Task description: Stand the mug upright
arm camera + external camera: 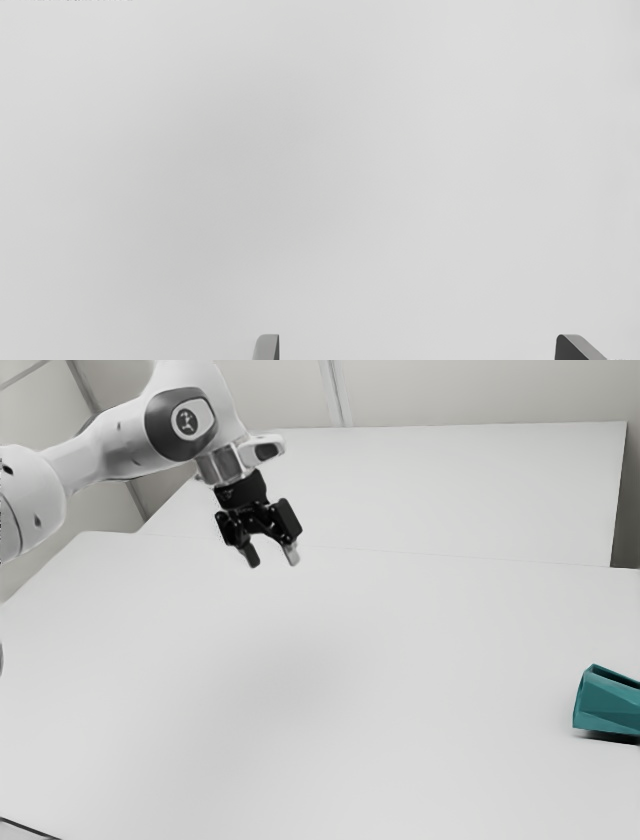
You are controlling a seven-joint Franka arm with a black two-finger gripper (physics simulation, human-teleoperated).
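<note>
- The mug (608,705), teal with flat-faced sides, lies over on its side on the bench (250,760), at the exterior view's right. It is well in from the bench's far edge and well apart from the far corner at the exterior view's left.
- Part of the mug is cut off by the exterior view's right edge, so I cannot tell its full outline or whether it has a handle. A dark strip runs along its upper side, and a narrow dark shadow lies under it on the bench.
- The gripper (272,559) hangs in the air with its tips pointing down, well apart from the mug, which is farther toward the exterior view's right.
- The two fingers (577,347) stand wide apart with a clear gap between them and nothing held.
- The white arm (115,440) reaches in from the exterior view's left, its hand tilted slightly.
- In the wrist view, the pale bench surface lies beyond the fingertips, with a soft, blurred shade across it. A similar faint shade shows on the bench in the exterior view.
- A second white surface (450,490) lies beyond the bench's far edge.
</note>
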